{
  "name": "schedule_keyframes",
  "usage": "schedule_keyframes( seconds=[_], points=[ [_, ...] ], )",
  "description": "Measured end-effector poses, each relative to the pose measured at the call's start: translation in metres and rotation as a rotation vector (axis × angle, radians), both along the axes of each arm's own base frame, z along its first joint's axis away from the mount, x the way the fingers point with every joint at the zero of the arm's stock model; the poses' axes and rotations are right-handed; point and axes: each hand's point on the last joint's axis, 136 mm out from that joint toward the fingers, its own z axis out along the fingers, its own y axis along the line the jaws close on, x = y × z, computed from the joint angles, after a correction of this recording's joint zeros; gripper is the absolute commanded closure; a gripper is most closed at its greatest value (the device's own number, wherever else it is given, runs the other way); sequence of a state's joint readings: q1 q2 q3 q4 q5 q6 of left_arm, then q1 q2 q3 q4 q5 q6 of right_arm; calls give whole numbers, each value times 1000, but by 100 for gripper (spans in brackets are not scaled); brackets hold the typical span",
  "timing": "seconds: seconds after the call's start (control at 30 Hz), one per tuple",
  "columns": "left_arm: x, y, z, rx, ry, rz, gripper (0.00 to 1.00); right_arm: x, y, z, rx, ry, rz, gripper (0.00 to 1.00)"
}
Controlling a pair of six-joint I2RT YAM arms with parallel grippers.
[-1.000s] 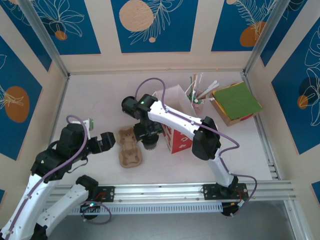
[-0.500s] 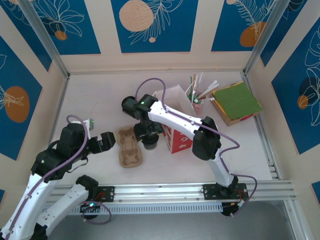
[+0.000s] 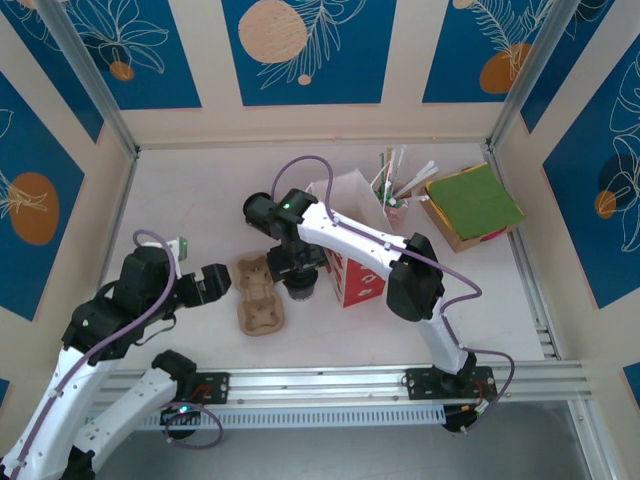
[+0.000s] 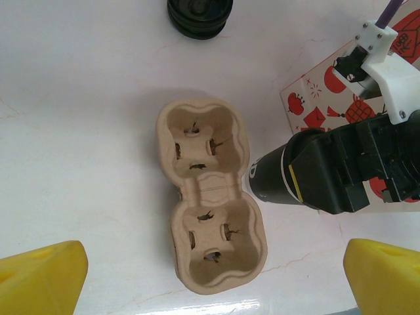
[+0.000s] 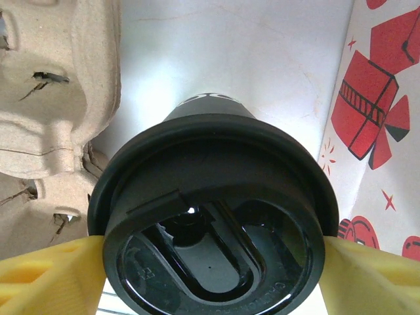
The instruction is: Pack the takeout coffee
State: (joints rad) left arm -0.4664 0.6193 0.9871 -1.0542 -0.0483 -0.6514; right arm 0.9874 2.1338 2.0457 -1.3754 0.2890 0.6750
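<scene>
Currently right gripper (image 5: 213,266) is pinching the coffee (image 5: 210,190) by its lid, mid-frame just right of the carrier (image 4: 209,197), left gripper (image 4: 213,289) hovering spread; likely transfer step, next needing a shift left over a pocket.

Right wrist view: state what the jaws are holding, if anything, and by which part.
The right gripper holds the coffee cup by its black lid, the jaws pressing opposite sides of the lid's rim.
</scene>
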Motion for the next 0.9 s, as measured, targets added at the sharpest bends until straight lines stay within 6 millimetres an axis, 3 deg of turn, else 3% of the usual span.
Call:
schedule_keyframes(
  seconds=[0.9],
  points=[
    [-1,-1,0,-5,3,-5,0,-1,-4,-1,1,-13,-7,19]
  ],
)
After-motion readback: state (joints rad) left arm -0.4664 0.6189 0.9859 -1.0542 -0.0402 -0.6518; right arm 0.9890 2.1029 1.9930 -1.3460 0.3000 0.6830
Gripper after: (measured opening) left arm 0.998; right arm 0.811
